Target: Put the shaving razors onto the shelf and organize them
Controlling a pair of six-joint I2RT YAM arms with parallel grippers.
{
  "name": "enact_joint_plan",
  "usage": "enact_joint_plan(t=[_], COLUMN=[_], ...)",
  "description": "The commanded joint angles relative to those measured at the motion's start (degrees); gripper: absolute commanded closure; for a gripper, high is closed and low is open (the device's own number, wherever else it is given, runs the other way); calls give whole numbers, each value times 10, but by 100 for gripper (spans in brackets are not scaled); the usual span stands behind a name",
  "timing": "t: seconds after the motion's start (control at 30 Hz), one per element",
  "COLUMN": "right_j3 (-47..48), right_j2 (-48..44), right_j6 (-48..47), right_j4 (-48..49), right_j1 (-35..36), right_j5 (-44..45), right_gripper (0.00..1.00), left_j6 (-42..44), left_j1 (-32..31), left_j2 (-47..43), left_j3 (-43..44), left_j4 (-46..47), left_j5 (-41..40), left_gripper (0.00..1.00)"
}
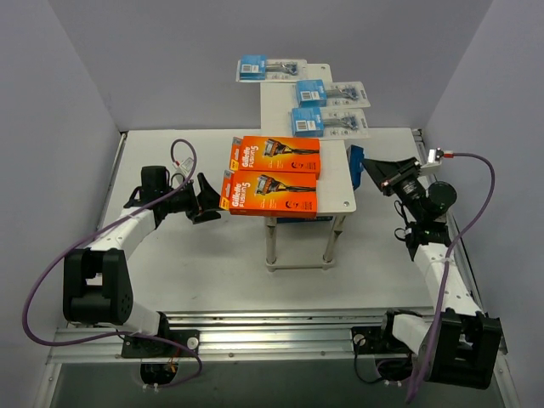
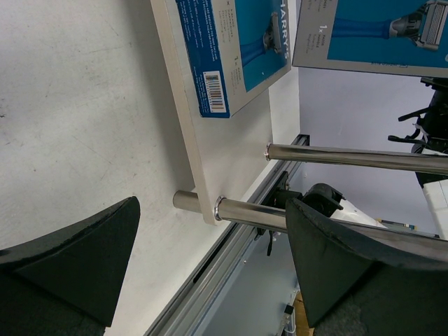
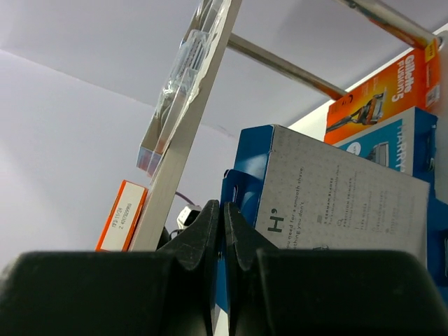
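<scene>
The shelf point(image 1: 337, 184) stands mid-table. Two orange razor boxes point(image 1: 276, 155) point(image 1: 269, 194) lie on its near top. Three blue-card blister packs point(image 1: 270, 68) point(image 1: 331, 92) point(image 1: 327, 121) lie on the far part. My left gripper point(image 1: 206, 200) is open and empty, just left of the shelf and level with the lower tier point(image 2: 234, 150), where a blue-and-white box point(image 2: 234, 49) lies. My right gripper point(image 1: 371, 174) is at the shelf's right edge. It is shut point(image 3: 224, 210) on the blue flap of a blue-and-white box point(image 3: 343, 203), which also shows in the top view point(image 1: 356, 163).
Chrome shelf legs point(image 2: 350, 157) run close past my left fingers. A second blue box point(image 2: 378, 31) shows in the left wrist view. A metal rail point(image 1: 272, 327) lies along the near table edge. Grey walls close in both sides and the back.
</scene>
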Motion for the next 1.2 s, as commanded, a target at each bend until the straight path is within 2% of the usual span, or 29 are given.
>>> enact_joint_plan(t=[0.0, 0.43, 1.17], right_j3=[2, -12, -30], right_j2=[10, 50, 63], right_j6=[25, 11, 69], right_j4=[118, 153, 224], right_j1=[16, 74, 78], right_j5=[-8, 14, 25], right_gripper=[100, 100, 100], left_j6=[13, 12, 18], left_j1=[-2, -3, -6], left_j2=[-10, -5, 2], left_j3=[7, 7, 10], left_j4=[4, 4, -3], left_j5=[3, 3, 0], left_gripper=[6, 6, 6])
